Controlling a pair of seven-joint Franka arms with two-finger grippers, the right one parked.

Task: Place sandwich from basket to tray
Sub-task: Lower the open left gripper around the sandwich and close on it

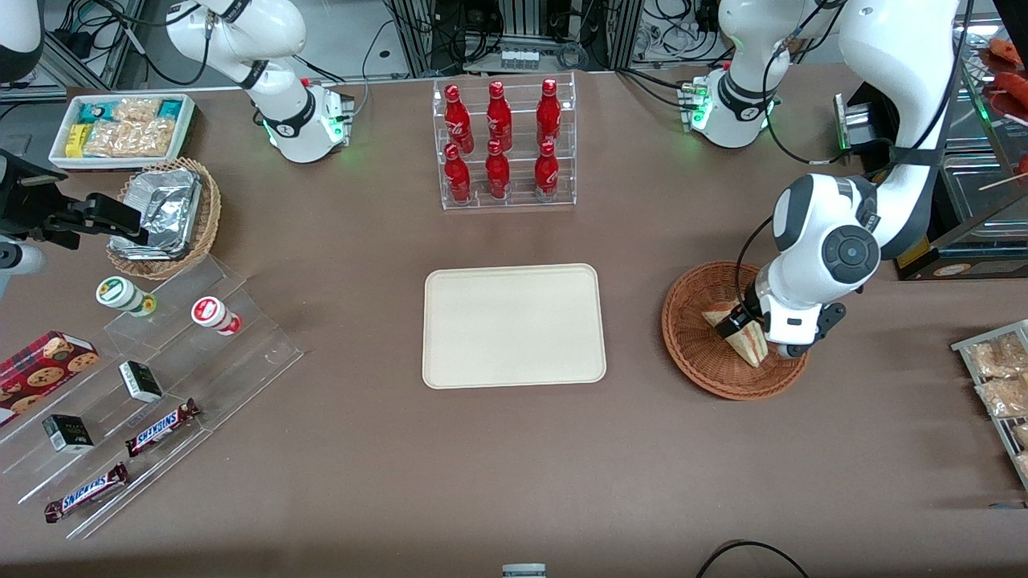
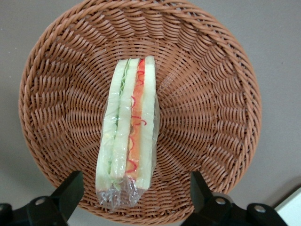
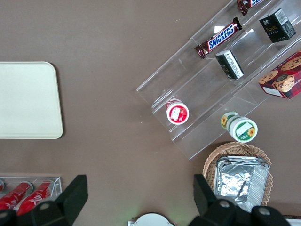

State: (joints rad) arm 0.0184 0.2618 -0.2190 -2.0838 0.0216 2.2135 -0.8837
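Fingers [image 2: 69, 190] of the gripper [image 2: 134, 195] stand wide apart, and we see them still above the sandwich [image 2: 128, 132] without touching it, so nothing is gripped. From the front we find the gripper [image 1: 743, 325] low over the basket [image 1: 697, 353], which sits on the bench [image 1: 514, 482] toward the working arm's end. We see the sandwich [image 1: 743, 335] lying on its side inside the basket [image 2: 211, 94], cut edge upward, with green filling along one bread layer and red along the next, and clear wrap bunched at the end nearest the fingers. Taking the basket as a clock face in the front view, we put the sandwich across the centre, from about ten o'clock to about five o'clock. We find the tray [image 1: 514, 325] flat at mid-bench, beside the basket and well apart from it, with nothing on it. At twelve o'clock from the tray, farther from the front camera, we count six red bottles [image 1: 498, 144] in a clear rack. Toward the parked arm's end we note a tan basket of foil containers [image 1: 165, 210], a white bin of snack packets [image 1: 120, 128], and clear stepped shelves [image 1: 161, 377] with cups, small boxes and chocolate bars.
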